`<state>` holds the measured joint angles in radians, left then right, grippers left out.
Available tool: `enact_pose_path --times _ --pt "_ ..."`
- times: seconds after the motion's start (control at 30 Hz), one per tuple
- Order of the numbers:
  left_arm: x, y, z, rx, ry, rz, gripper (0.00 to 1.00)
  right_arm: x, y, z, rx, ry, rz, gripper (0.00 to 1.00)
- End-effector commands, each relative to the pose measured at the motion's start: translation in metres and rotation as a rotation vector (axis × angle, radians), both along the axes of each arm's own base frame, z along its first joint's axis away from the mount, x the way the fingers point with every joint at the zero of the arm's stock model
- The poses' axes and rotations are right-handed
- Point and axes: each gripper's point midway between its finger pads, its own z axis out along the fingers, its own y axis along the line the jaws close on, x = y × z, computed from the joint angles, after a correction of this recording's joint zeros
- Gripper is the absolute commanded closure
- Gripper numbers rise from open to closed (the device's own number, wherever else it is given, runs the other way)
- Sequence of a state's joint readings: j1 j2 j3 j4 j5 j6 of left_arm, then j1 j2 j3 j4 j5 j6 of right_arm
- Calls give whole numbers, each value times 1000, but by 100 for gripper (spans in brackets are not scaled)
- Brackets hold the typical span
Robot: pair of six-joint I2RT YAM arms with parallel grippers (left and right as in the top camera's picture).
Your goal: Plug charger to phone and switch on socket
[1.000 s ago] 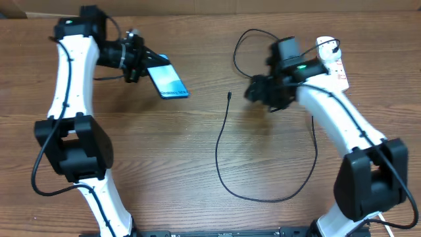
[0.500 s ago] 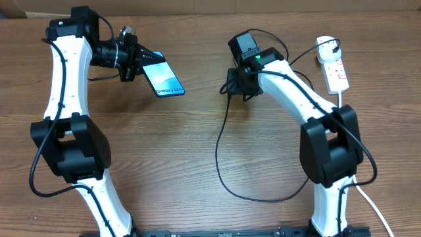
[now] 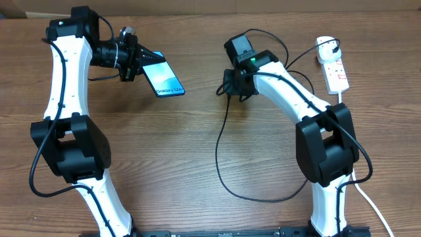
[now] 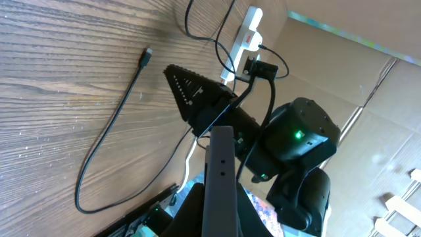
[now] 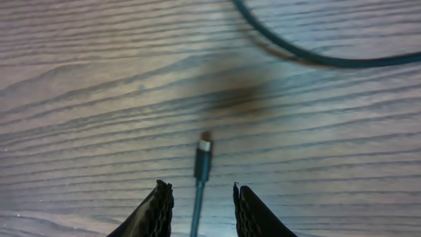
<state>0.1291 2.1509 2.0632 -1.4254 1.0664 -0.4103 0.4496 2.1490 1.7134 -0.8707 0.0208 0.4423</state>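
Meanwhile, at far left, the left gripper (image 3: 139,59) is clamping the phone (image 3: 166,80) by one end and holding it up off the table (image 3: 164,171), its lit screen facing upward. Moving right, the charger (image 3: 220,148) is lying in a wide loop across the wood, and the right gripper (image 5: 199,209) is hovering low over its connector tip (image 5: 204,153). The step in hand appears to be picking up that tip. Doing it well is likely calling for a grip just behind the connector, square to the cable, leaving the metal end sticking out free so it can be lined up with the phone's port. The pincer's jaws are standing partly apart, straddling the thin cable right behind the tip, with a sliver of wood showing on either side; they are gripping nothing yet. At far right, the socket (image 3: 337,71) is sitting well apart from the phone, with the charger's white plug (image 3: 323,45) at its far end; its switch is showing too small to read.
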Motion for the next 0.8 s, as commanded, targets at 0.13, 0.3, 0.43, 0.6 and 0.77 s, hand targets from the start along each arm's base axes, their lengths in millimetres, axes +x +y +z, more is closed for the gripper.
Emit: enact_pose_path --times 0.13,0.3,0.43,0.6,0.77 --pt "1 -1 17 -45 -52 -7 96 -6 4 -11 -56 -3 -41 76" --pt "1 -2 17 -45 -52 -9 96 -7 5 -22 -61 14 -61 77" --pt "1 -2 17 -46 -47 -6 96 -10 4 -36 -76 41 -60 84" --pt "1 -2 17 -42 -47 -6 96 -11 6 -40 -78 45 -55 85" --pt "1 -2 17 -43 -47 -6 96 -10 7 -43 -78 45 -55 85"
